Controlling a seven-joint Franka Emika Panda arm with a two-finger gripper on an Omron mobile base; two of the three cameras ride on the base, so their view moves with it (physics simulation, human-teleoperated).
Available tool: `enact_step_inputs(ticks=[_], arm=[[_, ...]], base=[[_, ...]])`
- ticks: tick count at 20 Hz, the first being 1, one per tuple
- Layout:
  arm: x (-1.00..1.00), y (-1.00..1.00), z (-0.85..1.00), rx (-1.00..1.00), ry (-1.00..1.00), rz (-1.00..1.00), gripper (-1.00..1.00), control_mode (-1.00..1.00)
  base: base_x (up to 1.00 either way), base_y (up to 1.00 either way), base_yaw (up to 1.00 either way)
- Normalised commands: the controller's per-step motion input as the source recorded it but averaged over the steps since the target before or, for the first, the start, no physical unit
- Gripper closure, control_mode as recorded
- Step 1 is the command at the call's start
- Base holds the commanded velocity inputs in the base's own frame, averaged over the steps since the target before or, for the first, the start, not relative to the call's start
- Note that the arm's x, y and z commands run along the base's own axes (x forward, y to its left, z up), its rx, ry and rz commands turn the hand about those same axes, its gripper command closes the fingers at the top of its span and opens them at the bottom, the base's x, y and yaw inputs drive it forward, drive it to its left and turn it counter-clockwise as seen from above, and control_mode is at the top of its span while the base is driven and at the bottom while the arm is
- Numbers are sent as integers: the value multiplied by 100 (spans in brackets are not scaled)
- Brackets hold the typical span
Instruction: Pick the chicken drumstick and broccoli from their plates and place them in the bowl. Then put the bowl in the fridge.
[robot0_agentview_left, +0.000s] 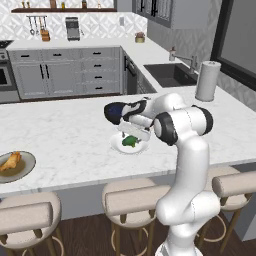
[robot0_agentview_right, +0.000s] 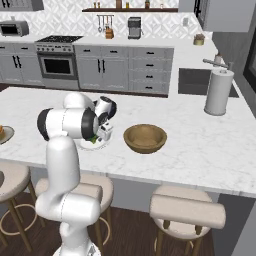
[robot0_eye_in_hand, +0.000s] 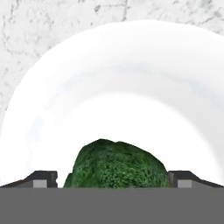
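The big white marble tabletop (robot0_agentview_left: 70, 125) has lots of bare room around the things on it. The stools sit under its near edge. In the right base view, the wooden bowl (robot0_agentview_right: 145, 138) stands a little way to the right of the arm, with nothing in it, and well back from the near edge. The left base view shows the olive plate (robot0_agentview_left: 15, 167) far off at the left edge of the picture, with the chicken drumstick (robot0_agentview_left: 11, 161) on it. The white plate (robot0_agentview_left: 120, 145) sits near the middle, under the arm. The broccoli (robot0_eye_in_hand: 116, 164) lies on that plate. The end effector (robot0_eye_in_hand: 113, 178) is wide open, one finger on each side of the broccoli, not squeezing it.
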Motion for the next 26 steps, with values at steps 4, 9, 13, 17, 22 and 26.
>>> enact_step_inputs(ticks=[4,9,13,17,22,26], arm=[[0,45,-42,-3,0,0,100,-100],[-5,32,-17,-2,-1,0,100,-100],[-49,3,0,0,0,0,100,-100],[-84,0,13,0,-9,-2,100,-100],[-59,-7,57,-1,-25,-2,100,-100],[-32,-34,73,-5,-9,-3,100,-100]], base=[[0,0,0],[0,0,0],[0,0,0],[0,0,0],[0,0,0],[0,0,0]])
